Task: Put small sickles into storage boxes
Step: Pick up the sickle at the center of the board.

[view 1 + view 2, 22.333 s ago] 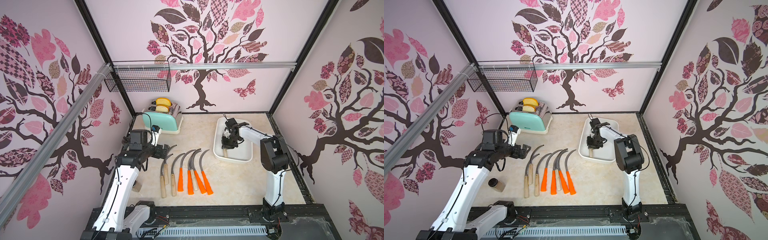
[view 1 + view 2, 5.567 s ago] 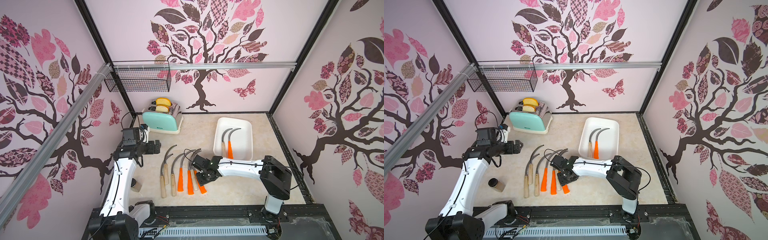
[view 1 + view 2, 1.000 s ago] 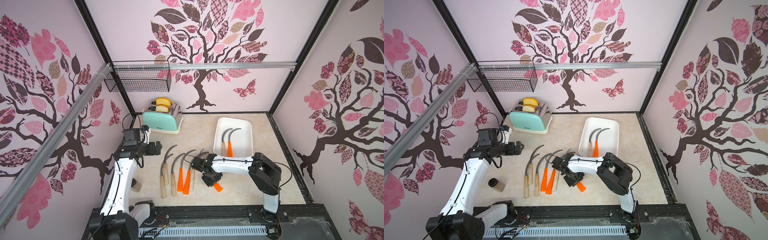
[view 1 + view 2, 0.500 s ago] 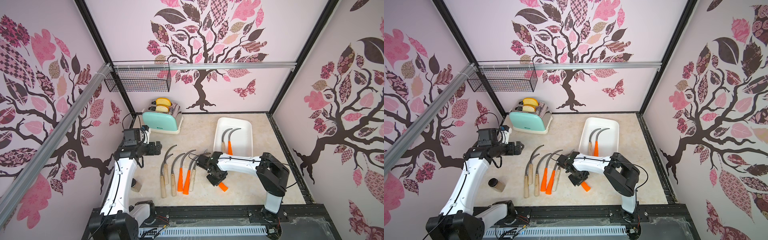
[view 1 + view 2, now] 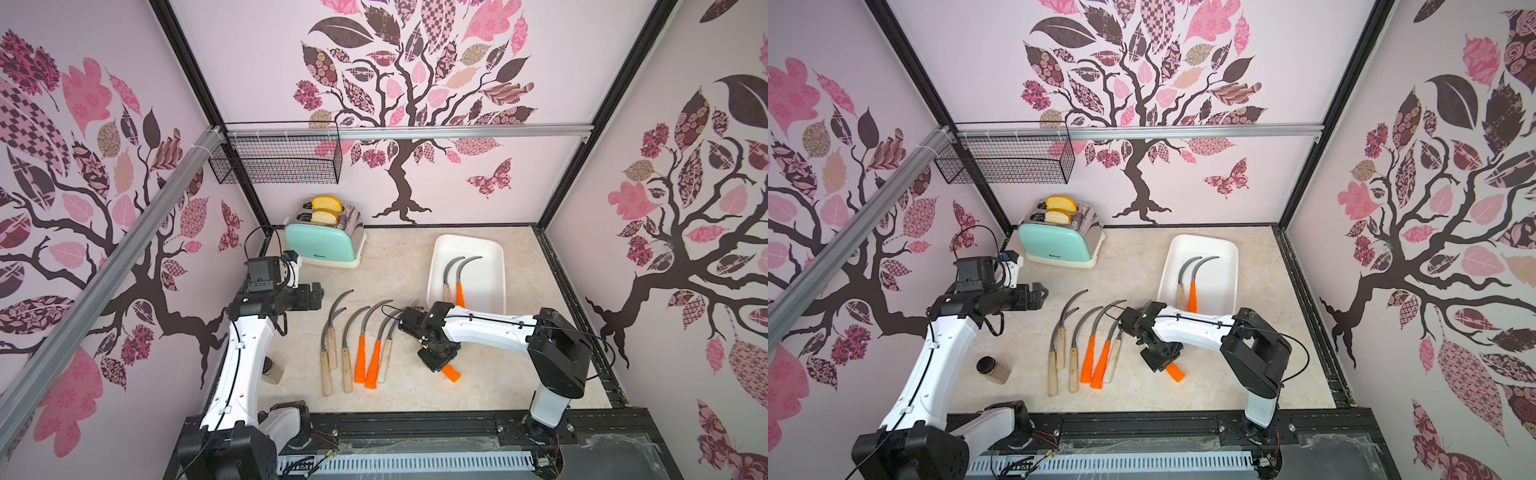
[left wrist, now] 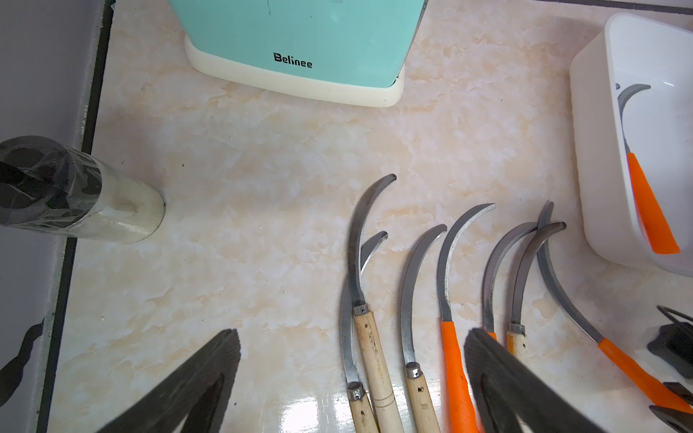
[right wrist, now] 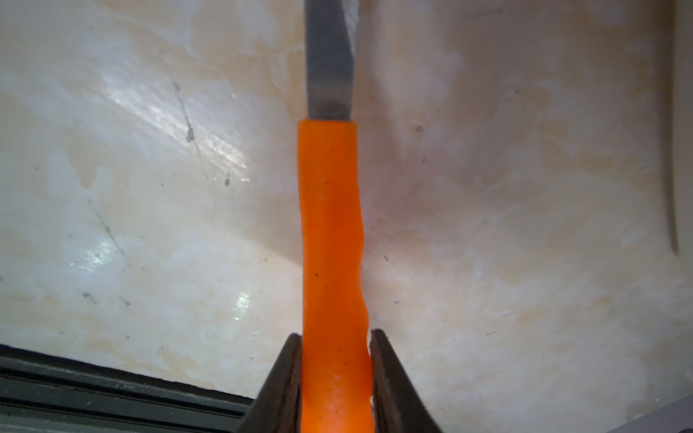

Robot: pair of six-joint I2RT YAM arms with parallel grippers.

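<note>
Your right claw [image 7: 335,337] pinches the orange handle of a small sickle [image 7: 330,225] over the marble surface [image 7: 150,187], just beside the row of six sickles [image 5: 360,340]. Your left claw [image 5: 316,296] hangs spread near that row's blade tips. Two sickles [image 5: 457,276] lie in the white tray [image 5: 465,240] nearby.

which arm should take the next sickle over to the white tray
Right. The right gripper is shut on an orange-handled sickle, and the white tray lies on that arm's side. The left gripper is open, empty and farther from the tray.
</note>
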